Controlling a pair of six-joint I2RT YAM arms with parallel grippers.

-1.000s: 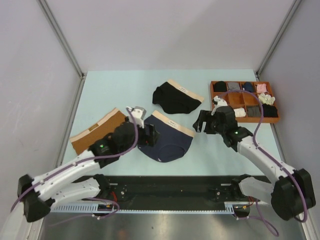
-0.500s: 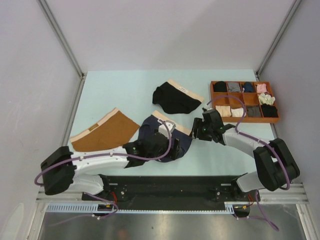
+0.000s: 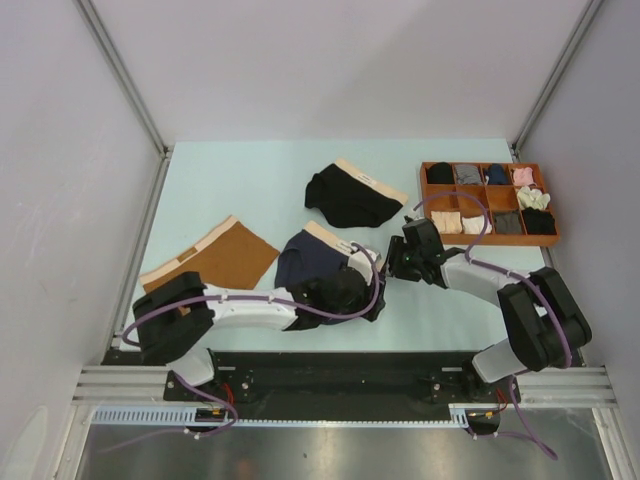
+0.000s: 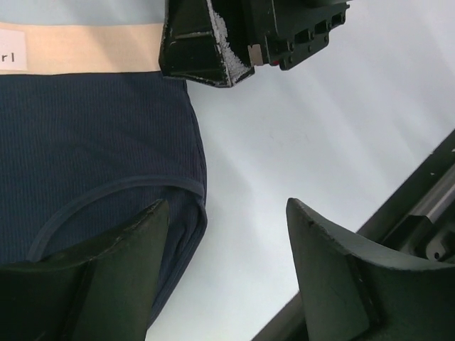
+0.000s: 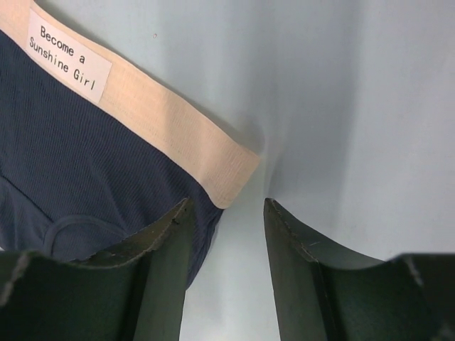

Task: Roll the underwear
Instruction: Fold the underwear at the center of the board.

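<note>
The navy underwear [image 3: 312,262] lies flat at the table's front middle, its beige waistband [image 5: 163,135] toward the back. My left gripper [image 3: 372,292] is open at its lower right edge; in the left wrist view [image 4: 226,206] one finger [image 4: 121,270] is over the navy fabric [image 4: 92,142], the other over bare table. My right gripper [image 3: 391,267] is open at the waistband's right corner, and in the right wrist view [image 5: 227,206] it straddles the fabric edge [image 5: 71,163]. The rust-brown underwear [image 3: 215,258] lies to the left, the black underwear [image 3: 350,197] behind.
An orange compartment tray [image 3: 548,238] holding several rolled garments stands at the back right. The pale table [image 3: 250,185] is walled by white panels. A black rail [image 3: 340,372] runs along the near edge. The right gripper's body [image 4: 242,35] shows close ahead in the left wrist view.
My left arm has swept right across the navy underwear to its lower right edge. My right gripper has come down and left to the waistband corner. The navy underwear looks unmoved.
</note>
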